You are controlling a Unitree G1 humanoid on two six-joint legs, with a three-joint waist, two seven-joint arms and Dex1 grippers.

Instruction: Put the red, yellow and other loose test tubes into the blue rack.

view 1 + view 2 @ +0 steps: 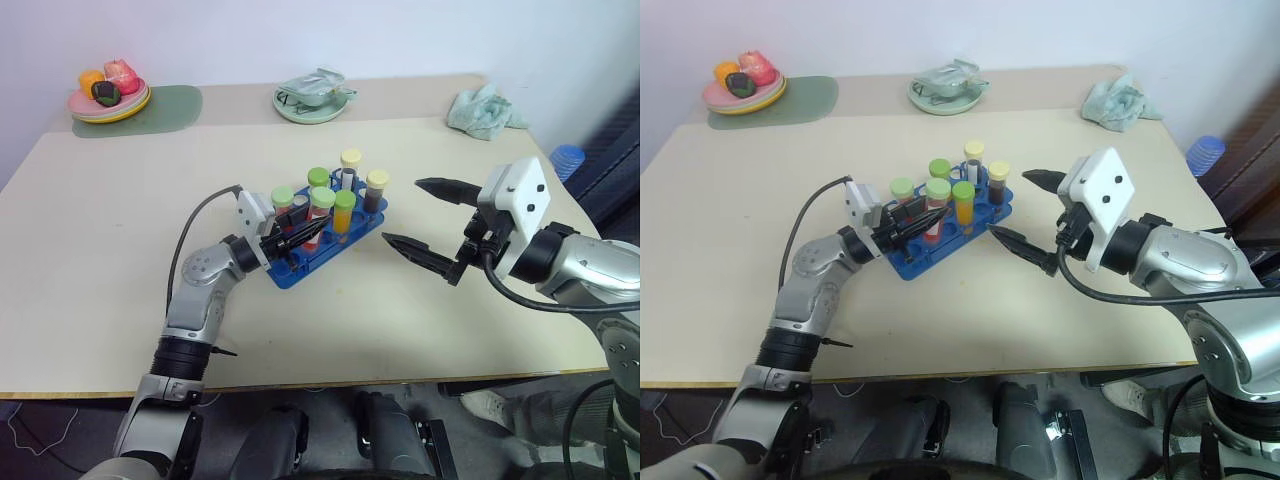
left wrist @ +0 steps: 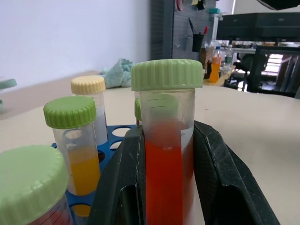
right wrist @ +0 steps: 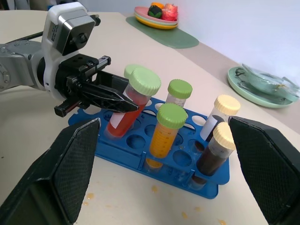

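Observation:
The blue rack (image 1: 297, 270) lies mid-table with several capped tubes standing in it. My left gripper (image 1: 318, 228) is shut on the red tube (image 3: 123, 117) just below its pale green cap (image 3: 145, 80). That tube leans, with its lower end down in a hole at the rack's left end. In the left wrist view the black fingers (image 2: 124, 183) press both sides of it. A yellow-orange tube (image 3: 163, 138) with a green cap and a dark brown tube (image 3: 212, 154) with a cream cap stand upright in the rack. My right gripper (image 1: 402, 211) hovers wide open just right of the rack, holding nothing.
A plate of toy fruit (image 1: 108, 95) on a green mat sits at the back left. A pale green dish (image 1: 314, 100) stands at the back centre and a teal cloth (image 1: 484, 110) at the back right. Bare tabletop surrounds the rack.

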